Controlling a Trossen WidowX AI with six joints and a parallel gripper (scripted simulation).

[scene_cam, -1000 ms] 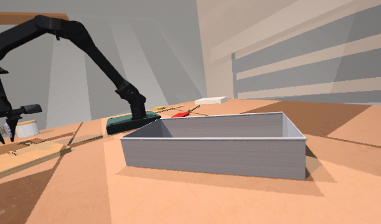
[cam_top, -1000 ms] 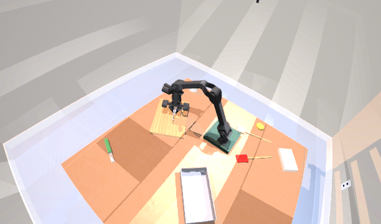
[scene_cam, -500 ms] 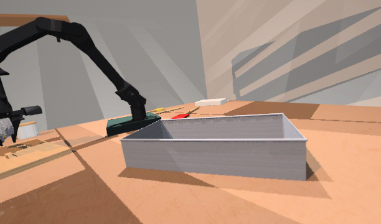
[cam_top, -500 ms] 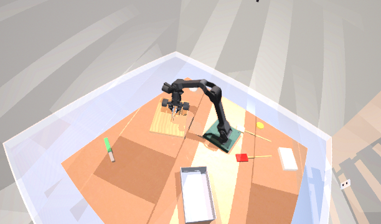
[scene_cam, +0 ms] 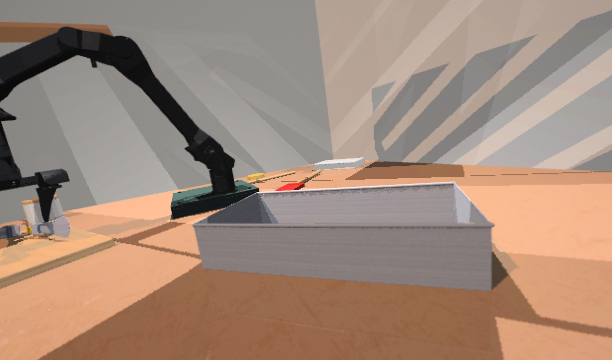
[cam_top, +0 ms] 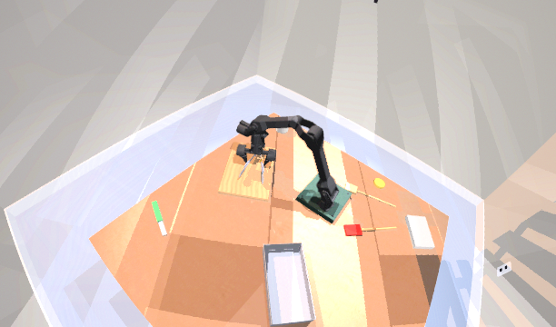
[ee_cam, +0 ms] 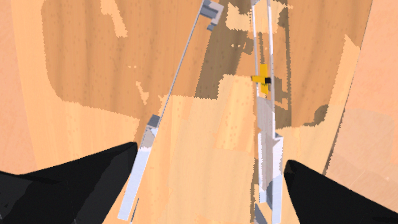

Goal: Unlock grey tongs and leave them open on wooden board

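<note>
The grey tongs (cam_top: 262,174) (scene_cam: 61,227) (ee_cam: 135,185) are spread open in a V low at the wooden board (cam_top: 234,188) (scene_cam: 76,252) (ee_cam: 30,100). Their yellow lock piece (ee_cam: 264,80) shows beside the right arm in the wrist view. My gripper (cam_top: 256,161) (ee_cam: 211,158) is wide open over the board, its fingers outside the two tong arms and close beside them. Whether the fingers touch the arms is not clear. The hinge is out of the wrist view. The roasting tin (cam_top: 267,291) (scene_cam: 346,255) is empty.
A white pot (cam_top: 282,130) (scene_cam: 32,212) stands behind the board. A red spatula (cam_top: 352,230) (scene_cam: 291,187), a yellow disc (cam_top: 379,183) (scene_cam: 256,176) and a white block (cam_top: 420,232) (scene_cam: 338,164) lie beyond my green base. A green-handled knife (cam_top: 156,211) lies left of the board.
</note>
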